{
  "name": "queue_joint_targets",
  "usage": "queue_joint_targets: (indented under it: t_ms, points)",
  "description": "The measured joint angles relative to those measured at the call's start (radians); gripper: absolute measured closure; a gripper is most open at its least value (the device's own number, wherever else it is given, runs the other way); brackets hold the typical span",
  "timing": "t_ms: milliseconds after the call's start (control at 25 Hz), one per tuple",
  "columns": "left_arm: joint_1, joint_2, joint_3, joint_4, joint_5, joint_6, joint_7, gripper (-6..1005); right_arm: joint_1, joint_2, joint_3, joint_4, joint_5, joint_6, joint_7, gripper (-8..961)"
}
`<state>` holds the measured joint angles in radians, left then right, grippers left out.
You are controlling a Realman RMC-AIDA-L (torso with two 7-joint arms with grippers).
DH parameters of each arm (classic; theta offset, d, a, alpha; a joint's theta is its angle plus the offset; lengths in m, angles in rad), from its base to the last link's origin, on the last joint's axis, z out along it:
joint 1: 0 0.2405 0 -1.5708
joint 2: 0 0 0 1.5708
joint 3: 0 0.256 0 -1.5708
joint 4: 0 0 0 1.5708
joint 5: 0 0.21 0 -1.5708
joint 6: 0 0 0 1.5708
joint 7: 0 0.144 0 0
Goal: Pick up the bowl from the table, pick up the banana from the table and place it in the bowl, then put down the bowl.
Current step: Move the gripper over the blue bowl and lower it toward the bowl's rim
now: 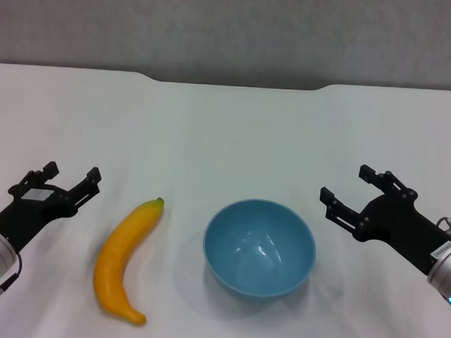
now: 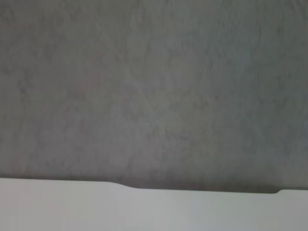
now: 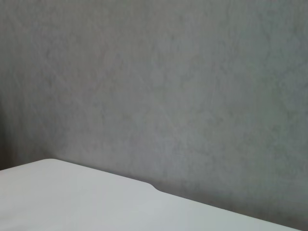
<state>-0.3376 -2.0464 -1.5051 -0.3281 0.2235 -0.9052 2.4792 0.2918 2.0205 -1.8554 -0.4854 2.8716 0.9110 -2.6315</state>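
head view: banana (image 1: 123,261) beside bowl (image 1: 259,247); wrist views: table (image 2: 144,209) only

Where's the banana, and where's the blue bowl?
banana (image 1: 123,256): head view, middle of its yellow body.
bowl (image 1: 259,249): head view, glossy inside bottom.

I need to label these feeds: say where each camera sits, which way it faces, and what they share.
Head: on the robot's head, looking down at the table, banana and bowl; left gripper and right gripper show, both open.
Left wrist: on the left arm, facing the wall past the table's far edge; no fingers show.
Right wrist: the same from the right arm.
Shared: all three show the edge's cut-out.
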Motion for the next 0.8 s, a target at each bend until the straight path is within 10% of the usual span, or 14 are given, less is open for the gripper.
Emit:
queue_joint_targets:
  t_ms: [800]
  points:
    - [-0.009, 0.002, 0.045, 0.001, 0.039, 0.025, -0.016, 125, 0.024, -0.003, -0.019, 0.002, -0.002, -0.034, 0.087, 94]
